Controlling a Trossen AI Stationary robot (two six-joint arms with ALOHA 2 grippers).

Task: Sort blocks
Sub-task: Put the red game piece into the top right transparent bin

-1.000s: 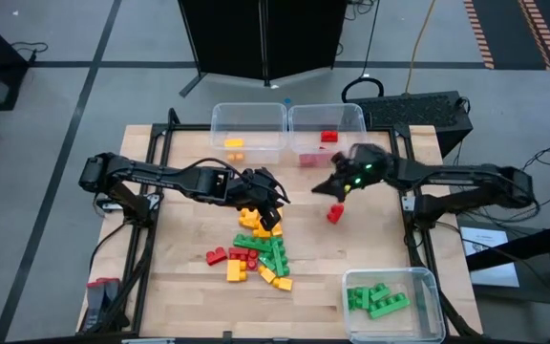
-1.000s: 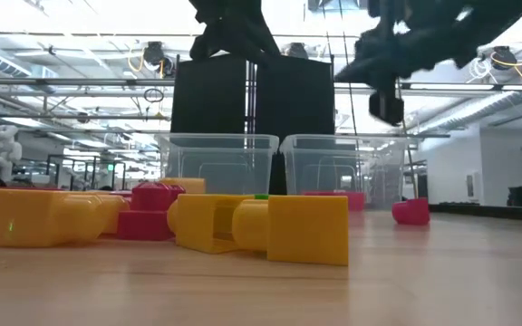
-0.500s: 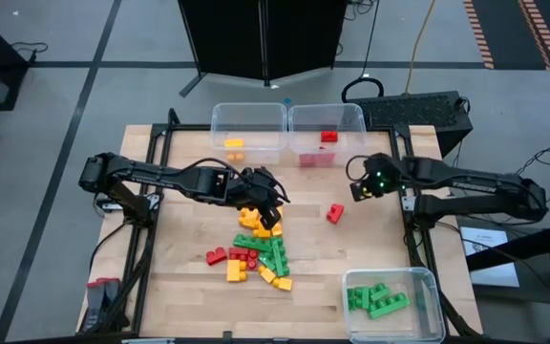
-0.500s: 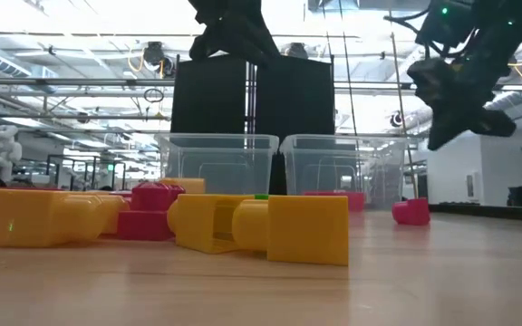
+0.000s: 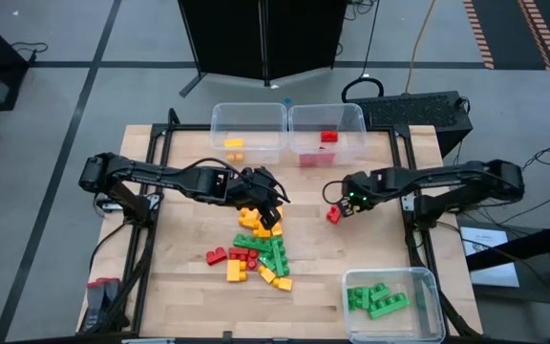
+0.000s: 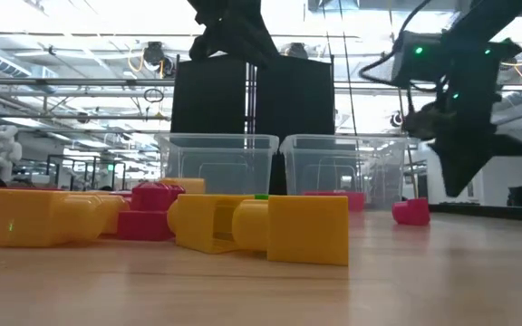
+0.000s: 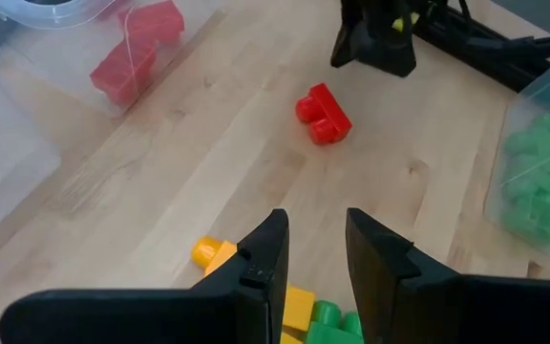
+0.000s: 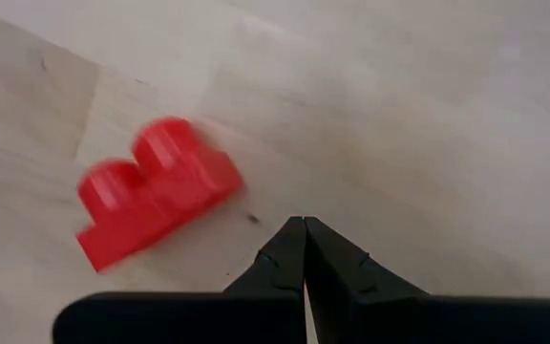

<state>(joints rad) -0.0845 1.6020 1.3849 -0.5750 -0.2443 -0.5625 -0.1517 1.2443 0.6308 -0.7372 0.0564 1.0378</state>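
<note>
- A lone red block (image 5: 334,213) lies on the bare table (image 5: 380,244), right of centre in the high view, well apart from the pile of blocks (image 5: 256,244) at the middle.
- The right gripper (image 5: 338,192) hangs just above and a little to the upper right of that red block in the high view. It is plainly the nearer hand: the left gripper (image 5: 273,203) sits at the top of the pile, further left.
- In the right wrist view the right gripper's fingertips (image 8: 294,250) are pressed together and hold nothing. The red block (image 8: 156,189) lies off to the upper left of them in that picture, near but not between them.
- The block's long axis runs on a slant in the right wrist view, from lower left up to the right, its two studs showing on top.
- My judgement: to take this block, the right gripper needs to spread its fingers, shift over the block and turn to close across its short side.
- The left gripper's fingers (image 7: 265,263) stand slightly apart, empty, over the yellow blocks (image 7: 285,301) and green ones at the pile's edge.
- The red bin (image 5: 351,119) at the upper centre already holds red blocks, the likely place for this one.
</note>
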